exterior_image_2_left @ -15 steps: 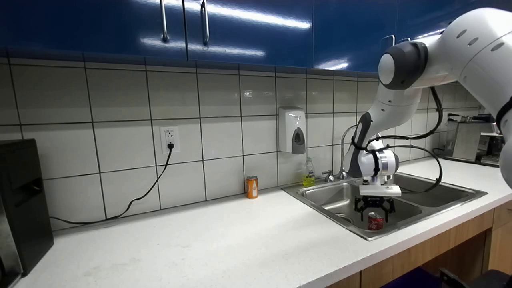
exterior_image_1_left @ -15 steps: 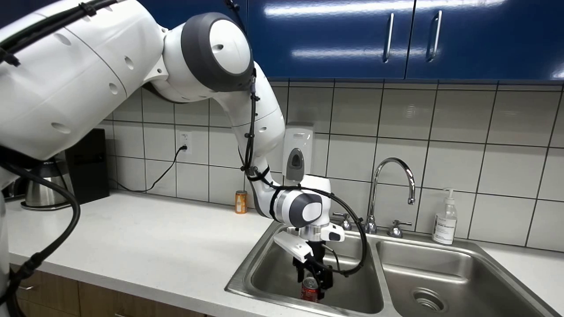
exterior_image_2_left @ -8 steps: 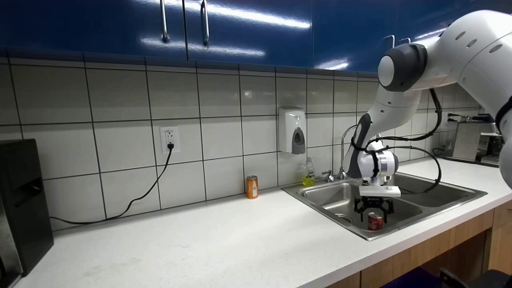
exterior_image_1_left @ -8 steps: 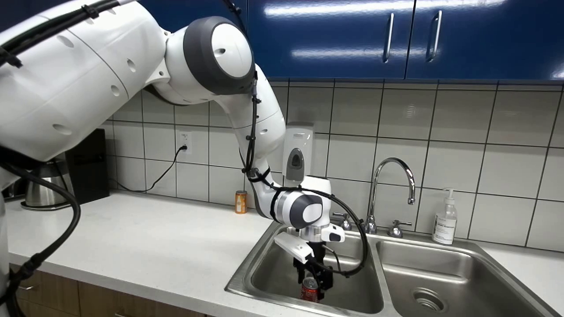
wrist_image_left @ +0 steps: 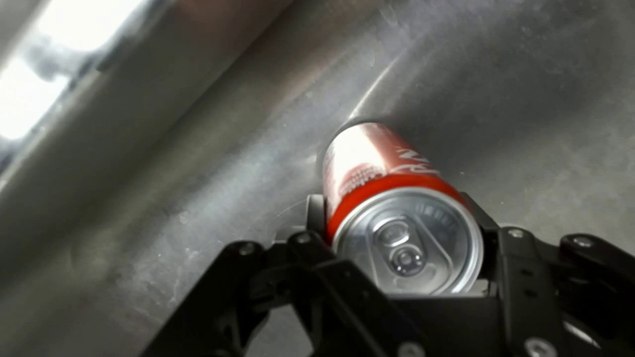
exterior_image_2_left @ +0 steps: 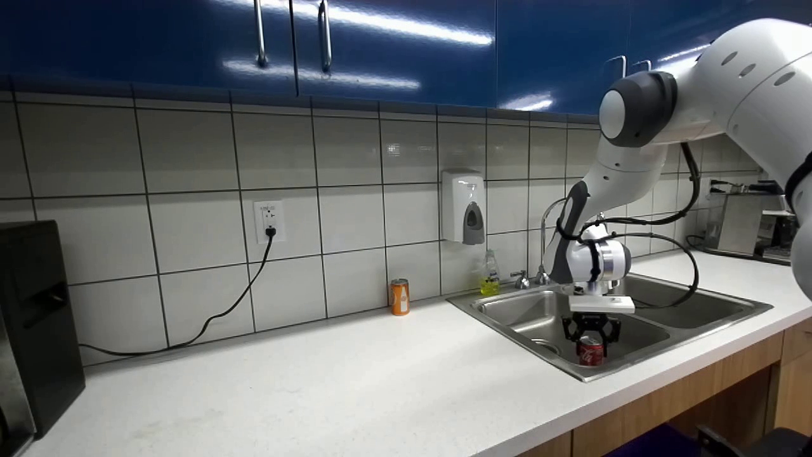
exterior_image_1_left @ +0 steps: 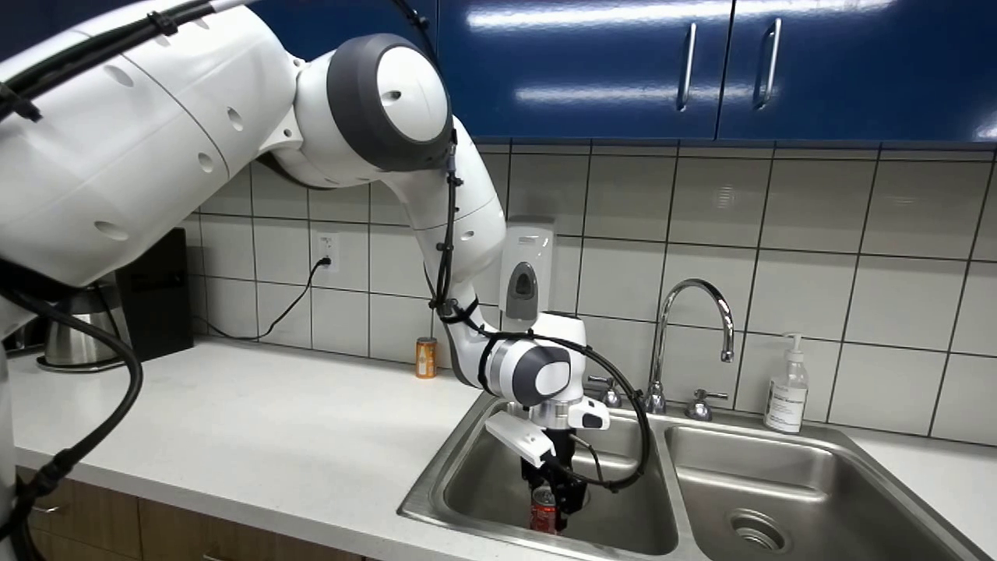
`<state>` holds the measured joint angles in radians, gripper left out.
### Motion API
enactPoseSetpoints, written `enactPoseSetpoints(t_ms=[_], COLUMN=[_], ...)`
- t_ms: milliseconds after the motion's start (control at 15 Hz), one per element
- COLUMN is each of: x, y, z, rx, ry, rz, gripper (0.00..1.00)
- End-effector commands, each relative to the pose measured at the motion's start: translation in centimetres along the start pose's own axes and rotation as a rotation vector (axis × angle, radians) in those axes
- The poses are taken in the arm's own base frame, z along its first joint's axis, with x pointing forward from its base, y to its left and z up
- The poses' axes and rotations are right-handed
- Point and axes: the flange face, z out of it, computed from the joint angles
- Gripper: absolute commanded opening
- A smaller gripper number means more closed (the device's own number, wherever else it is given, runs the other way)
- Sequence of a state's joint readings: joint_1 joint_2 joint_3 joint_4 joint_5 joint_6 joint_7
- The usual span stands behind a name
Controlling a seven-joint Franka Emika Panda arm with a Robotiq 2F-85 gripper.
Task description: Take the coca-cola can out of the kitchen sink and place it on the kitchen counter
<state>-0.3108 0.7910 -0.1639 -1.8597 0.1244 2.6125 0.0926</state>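
Observation:
The coca-cola can (wrist_image_left: pixel 382 163) is red with a silvery top and stands in the left bowl of the kitchen sink (exterior_image_1_left: pixel 623 518), close to its front wall. In the wrist view my gripper (wrist_image_left: pixel 397 218) has a finger pressed to either side of the can near its top. Both exterior views show the black gripper (exterior_image_2_left: pixel 592 346) pointing down over the can (exterior_image_2_left: pixel 590 355), whose base still appears low in the bowl. Part of the can's lid is hidden by the gripper's black body. The off-white kitchen counter (exterior_image_1_left: pixel 257 436) stretches beside the sink.
An orange can (exterior_image_2_left: pixel 399 297) stands on the counter by the tiled wall. A chrome faucet (exterior_image_1_left: pixel 662 343) rises behind the sink, with a pump bottle (exterior_image_1_left: pixel 787 389) beside it. At the counter's far end is a black appliance (exterior_image_2_left: pixel 38 330). A soap dispenser (exterior_image_2_left: pixel 463 206) hangs on the wall.
The fingers have come together from a wide stance onto the can. The can has shifted slightly leftward in both exterior views. The arm has sunk a little.

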Motion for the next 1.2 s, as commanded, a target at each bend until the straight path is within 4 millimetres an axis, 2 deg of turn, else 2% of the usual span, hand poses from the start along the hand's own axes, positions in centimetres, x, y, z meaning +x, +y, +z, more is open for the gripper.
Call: enactPoseSetpoints(t_ms=[0, 600, 1133], x=[0.4, -1.8, -5.3], y=[0.0, 0.1, -0.5], z=[0.1, -4.2, -11.2], rx=[0.026, 0.024, 0.014], ry=[-0.006, 0.012, 0.072], rz=[-0.005, 0.014, 0.008], gripper=[0.38, 0.38, 0.38])
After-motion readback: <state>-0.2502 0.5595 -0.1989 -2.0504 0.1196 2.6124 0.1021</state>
